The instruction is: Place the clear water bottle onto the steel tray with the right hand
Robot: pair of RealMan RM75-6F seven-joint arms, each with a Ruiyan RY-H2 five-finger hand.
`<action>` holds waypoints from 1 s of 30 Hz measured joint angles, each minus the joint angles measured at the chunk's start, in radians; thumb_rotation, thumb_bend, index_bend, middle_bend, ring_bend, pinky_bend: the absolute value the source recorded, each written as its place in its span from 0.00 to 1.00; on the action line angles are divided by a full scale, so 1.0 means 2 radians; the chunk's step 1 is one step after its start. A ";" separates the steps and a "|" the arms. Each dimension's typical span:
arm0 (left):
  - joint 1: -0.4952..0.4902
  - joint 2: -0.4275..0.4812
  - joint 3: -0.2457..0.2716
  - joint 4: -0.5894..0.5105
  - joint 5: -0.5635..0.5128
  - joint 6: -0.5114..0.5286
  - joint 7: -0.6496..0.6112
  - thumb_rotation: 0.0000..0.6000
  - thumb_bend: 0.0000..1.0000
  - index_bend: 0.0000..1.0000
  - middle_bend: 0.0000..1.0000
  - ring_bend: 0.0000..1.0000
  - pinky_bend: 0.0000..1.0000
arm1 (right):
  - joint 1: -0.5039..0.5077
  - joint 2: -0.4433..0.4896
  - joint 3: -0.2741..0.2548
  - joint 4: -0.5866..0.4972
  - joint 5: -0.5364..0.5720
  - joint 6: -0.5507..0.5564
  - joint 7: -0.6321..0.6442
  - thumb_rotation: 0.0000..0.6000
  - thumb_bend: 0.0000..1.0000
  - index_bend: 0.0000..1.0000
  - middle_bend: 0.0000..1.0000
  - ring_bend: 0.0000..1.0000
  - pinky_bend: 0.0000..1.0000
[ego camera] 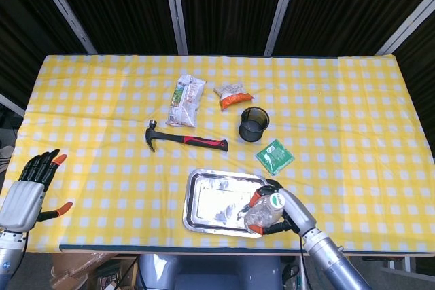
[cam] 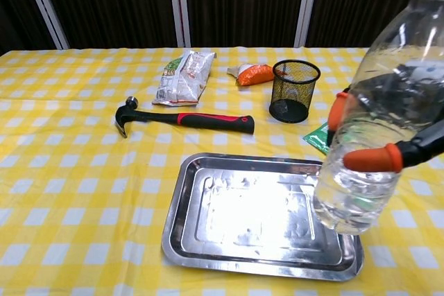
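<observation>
- At the far left of the head view we see our left hand (ego camera: 27, 191) off the table's (ego camera: 88, 100) front-left corner, fingers apart and holding nothing; the chest view does not show it.
- On the yellow checked cloth, the hammer (ego camera: 185, 140) lies left of centre, head to the left, red and black handle to the right.
- Behind the hammer we see a snack bag (ego camera: 185, 100), and to its right a smaller orange packet (ego camera: 233, 95).
- The tray (ego camera: 211, 202) sits near the front edge, in front of the hammer.
- The black mesh cup (ego camera: 253, 123) stands upright behind the tray's right half, with a green sachet (ego camera: 274, 156) lying just to its right and nearer us.
- The bottle (cam: 371, 116) is upright over the tray's right end, its base above the front-right corner; we cannot tell whether it touches the steel.
- Our right hand (ego camera: 280, 207) grips the bottle, orange-tipped fingers (cam: 371, 158) clamped round its middle, with the thumb on the near side.
</observation>
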 measured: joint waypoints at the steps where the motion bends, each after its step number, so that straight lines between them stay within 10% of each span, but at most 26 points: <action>1: 0.000 0.000 0.000 0.000 0.000 0.000 -0.002 1.00 0.15 0.06 0.00 0.00 0.00 | 0.004 -0.015 0.001 0.006 0.003 0.000 -0.006 1.00 0.50 0.68 0.57 0.26 0.00; 19: -0.003 0.006 -0.002 0.006 -0.004 -0.003 -0.024 1.00 0.15 0.06 0.00 0.00 0.00 | 0.061 -0.195 0.034 0.089 0.091 0.039 -0.114 1.00 0.50 0.68 0.57 0.26 0.00; 30: -0.002 0.007 -0.004 0.006 -0.008 -0.002 -0.023 1.00 0.15 0.06 0.00 0.00 0.00 | 0.029 -0.098 0.036 0.058 0.076 0.064 -0.086 1.00 0.50 0.68 0.57 0.26 0.00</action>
